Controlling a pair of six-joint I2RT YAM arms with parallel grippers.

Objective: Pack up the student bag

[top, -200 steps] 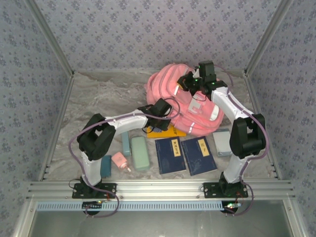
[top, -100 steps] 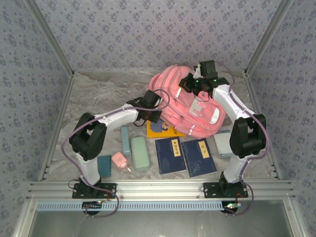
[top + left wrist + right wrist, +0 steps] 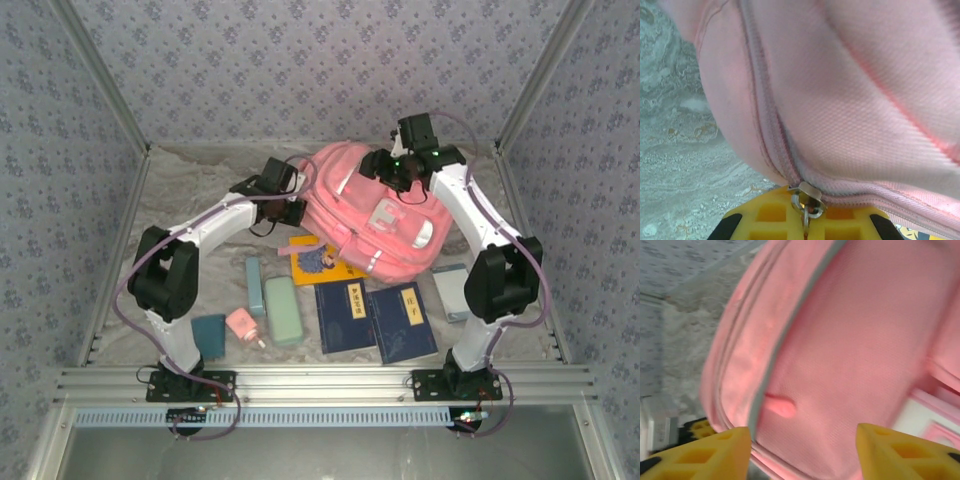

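Eight loose items lie on the marbled table [image 3: 190, 200], all at the 6 o'clock side of the student bag [image 3: 375, 215]. From the left we note a small teal box [image 3: 209, 333], a small pink item [image 3: 243, 325], a slim teal case [image 3: 255, 285] and a pale green pencil case [image 3: 283, 310]. Next come a yellow book [image 3: 322, 260], a first navy book [image 3: 345, 315], a second navy book [image 3: 405, 320] and a grey-blue box [image 3: 450, 290]. The yellow book's far corner is tucked under the bag's near edge. The two navy books sit side by side just below it, and the grey-blue box lies beside the right arm's elbow.

The bag sits at the far centre-right of the table, with its pocketed front facing up. Its long axis runs roughly from 10 o'clock to 4 o'clock. We cannot tell which end is the top.

The left gripper [image 3: 287, 205] is at the bag's 9 o'clock edge. In the wrist view its yellow fingers [image 3: 775, 215] are pressed together on the metal zip pull [image 3: 807, 202], at the end of a pink zip line.

The right gripper [image 3: 385, 172] is over the bag's 12 o'clock end. Its fingers [image 3: 715, 445] are spread wide, with pink fabric and a pale strip beyond them and nothing pinched. Both arms cross over the bag's edges, hiding parts of its outline from above.
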